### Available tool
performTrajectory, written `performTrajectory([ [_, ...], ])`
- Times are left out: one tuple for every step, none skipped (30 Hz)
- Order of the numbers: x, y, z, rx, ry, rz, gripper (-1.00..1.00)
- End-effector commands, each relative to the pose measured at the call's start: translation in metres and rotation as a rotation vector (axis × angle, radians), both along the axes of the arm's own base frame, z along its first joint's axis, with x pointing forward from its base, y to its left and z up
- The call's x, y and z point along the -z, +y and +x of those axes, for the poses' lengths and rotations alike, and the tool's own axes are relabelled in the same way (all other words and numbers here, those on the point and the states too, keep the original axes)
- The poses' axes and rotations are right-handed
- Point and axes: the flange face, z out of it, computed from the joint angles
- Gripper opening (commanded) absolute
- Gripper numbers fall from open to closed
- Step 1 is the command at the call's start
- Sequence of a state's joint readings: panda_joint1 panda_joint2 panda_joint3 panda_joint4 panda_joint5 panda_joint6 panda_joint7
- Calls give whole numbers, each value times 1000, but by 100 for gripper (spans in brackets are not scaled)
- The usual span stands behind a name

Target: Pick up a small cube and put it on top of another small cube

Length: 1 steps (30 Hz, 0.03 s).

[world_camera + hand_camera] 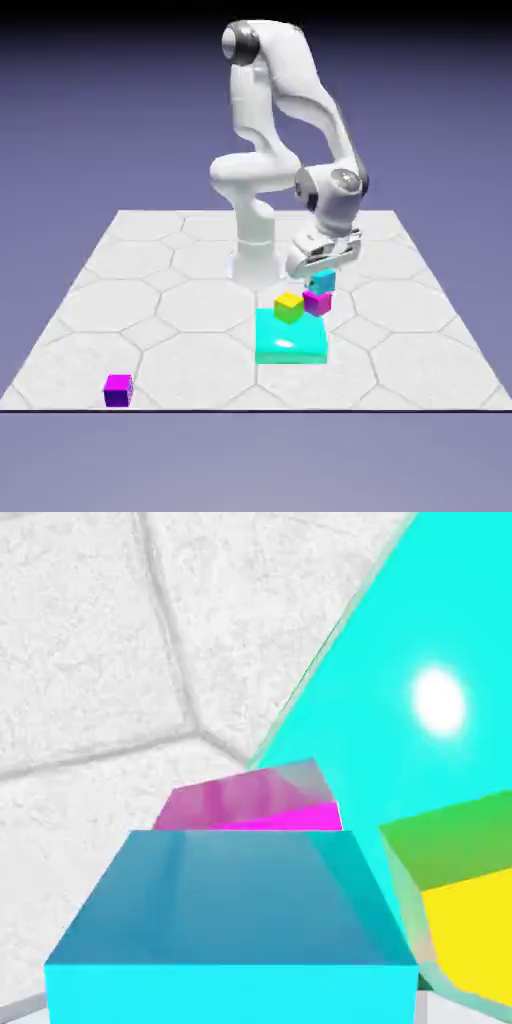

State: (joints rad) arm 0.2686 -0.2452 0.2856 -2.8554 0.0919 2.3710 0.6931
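My gripper [322, 277] is shut on the small cyan-blue cube [322, 281], which hangs right over the small magenta-pink cube [317, 303], offset slightly toward the exterior view's right. Whether the two cubes touch, I cannot tell. In the hand view the cyan-blue cube [230, 912] fills the lower middle and hides both finger tips. Just past it the top of the magenta-pink cube [250, 802] shows at the edge of the large flat cyan block it sits on.
A yellow-green cube [289, 307] [460, 887] sits on the large flat cyan block [290, 340] [420, 682], close beside the magenta-pink cube. A magenta cube with violet sides [118, 390] lies far off near the table's front left edge.
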Motion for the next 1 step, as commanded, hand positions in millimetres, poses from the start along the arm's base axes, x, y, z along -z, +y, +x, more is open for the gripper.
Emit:
performTrajectory([
  [-12,1,3,0,0,-1,100],
])
